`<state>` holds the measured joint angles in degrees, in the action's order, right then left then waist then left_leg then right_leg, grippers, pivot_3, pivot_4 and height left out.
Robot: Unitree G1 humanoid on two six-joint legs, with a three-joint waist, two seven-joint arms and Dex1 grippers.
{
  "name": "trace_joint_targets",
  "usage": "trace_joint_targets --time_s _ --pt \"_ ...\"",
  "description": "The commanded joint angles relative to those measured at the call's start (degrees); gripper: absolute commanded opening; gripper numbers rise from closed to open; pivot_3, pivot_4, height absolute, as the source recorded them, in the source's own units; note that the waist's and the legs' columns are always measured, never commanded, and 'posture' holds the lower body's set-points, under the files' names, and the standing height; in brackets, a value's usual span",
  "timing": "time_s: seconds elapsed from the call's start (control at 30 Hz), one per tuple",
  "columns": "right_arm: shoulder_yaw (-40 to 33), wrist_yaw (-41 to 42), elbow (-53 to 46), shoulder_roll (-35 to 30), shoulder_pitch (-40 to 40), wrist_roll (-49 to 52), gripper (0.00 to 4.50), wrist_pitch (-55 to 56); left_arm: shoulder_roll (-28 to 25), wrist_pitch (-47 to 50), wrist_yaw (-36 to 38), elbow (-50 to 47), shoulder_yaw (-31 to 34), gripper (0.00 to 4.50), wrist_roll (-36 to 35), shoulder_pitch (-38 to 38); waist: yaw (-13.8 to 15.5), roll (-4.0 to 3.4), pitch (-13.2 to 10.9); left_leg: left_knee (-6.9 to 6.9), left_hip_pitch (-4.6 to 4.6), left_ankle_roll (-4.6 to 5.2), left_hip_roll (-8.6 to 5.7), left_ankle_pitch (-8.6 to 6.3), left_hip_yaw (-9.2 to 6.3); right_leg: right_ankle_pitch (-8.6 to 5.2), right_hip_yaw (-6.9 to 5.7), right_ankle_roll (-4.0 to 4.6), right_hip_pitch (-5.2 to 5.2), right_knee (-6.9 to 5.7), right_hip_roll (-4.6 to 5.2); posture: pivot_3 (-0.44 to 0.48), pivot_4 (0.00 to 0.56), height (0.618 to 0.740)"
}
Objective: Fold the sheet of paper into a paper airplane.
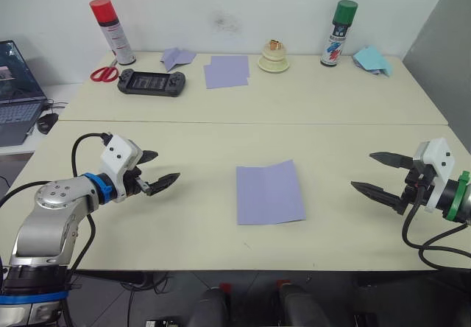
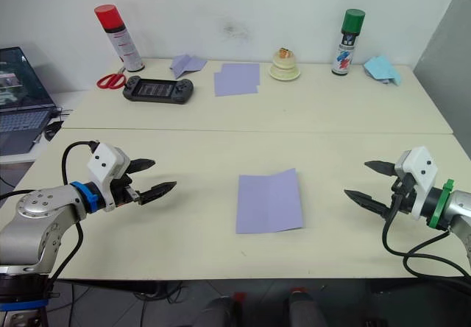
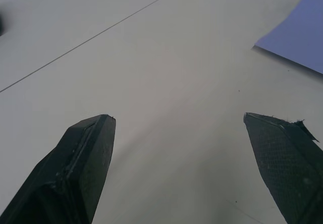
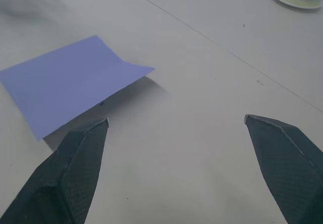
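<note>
The sheet of paper is a lavender rectangle lying flat in the middle of the near table, with a faint crease down its centre and its far right corner slightly lifted. My left gripper hovers open well to the paper's left, fingers pointing toward it. My right gripper hovers open well to the paper's right, also pointing at it. Neither touches the paper, and both hold nothing. A corner of the sheet shows beyond the left fingers.
On the far table stand a red-capped spray can, scissors, a black handheld console, a flat folded lavender plane, two overlapping lavender sheets, a small cream dish, a green-capped can and light-blue folded paper. A laptop sits far left.
</note>
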<state>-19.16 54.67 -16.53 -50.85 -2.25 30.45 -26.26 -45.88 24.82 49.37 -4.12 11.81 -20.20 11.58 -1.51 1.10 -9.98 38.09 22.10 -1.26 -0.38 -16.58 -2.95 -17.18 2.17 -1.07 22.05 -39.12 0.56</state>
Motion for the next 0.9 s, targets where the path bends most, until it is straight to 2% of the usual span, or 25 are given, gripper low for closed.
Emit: trace_joint_targets --time_s 0.03,0.53,0.77,0.9 --pt "-2.7 -0.21 -1.36 -0.63 -0.09 0.98 4.5 -0.15 -0.66 -1.44 -0.64 0.9 0.32 4.45 1.19 1.25 0.0 0.0 0.0 0.0 0.0 0.0 0.0 0.0 0.0 0.0 0.0 0.0 0.0 0.0 0.0 0.0 0.15 0.74" --pt "-2.34 -0.43 0.31 -0.84 -1.16 -0.33 4.5 0.25 -0.85 0.51 -0.13 2.76 0.86 4.45 0.16 4.35 -0.01 0.0 0.0 0.03 -0.02 0.0 0.0 0.0 0.01 0.0 0.0 0.0 -0.01 -0.07 0.0 0.0 0.15 0.74" --pt "-0.83 -1.43 -0.46 -0.03 -1.26 -0.99 4.5 0.12 0.65 3.86 0.84 -0.27 1.09 4.45 -4.13 7.82 0.01 0.0 0.0 0.06 -0.02 0.0 0.0 0.0 0.01 0.0 -0.01 0.0 -0.01 -0.1 0.0 0.0 0.15 0.74" --pt "0.67 -1.76 -0.27 0.39 -2.01 -1.57 4.5 0.23 1.69 6.79 1.75 -5.0 -1.35 3.62 -6.84 9.61 0.0 0.0 0.0 0.18 -0.01 0.0 -0.01 0.0 0.03 0.0 0.02 0.0 -0.01 -0.21 0.0 0.0 0.15 0.74"
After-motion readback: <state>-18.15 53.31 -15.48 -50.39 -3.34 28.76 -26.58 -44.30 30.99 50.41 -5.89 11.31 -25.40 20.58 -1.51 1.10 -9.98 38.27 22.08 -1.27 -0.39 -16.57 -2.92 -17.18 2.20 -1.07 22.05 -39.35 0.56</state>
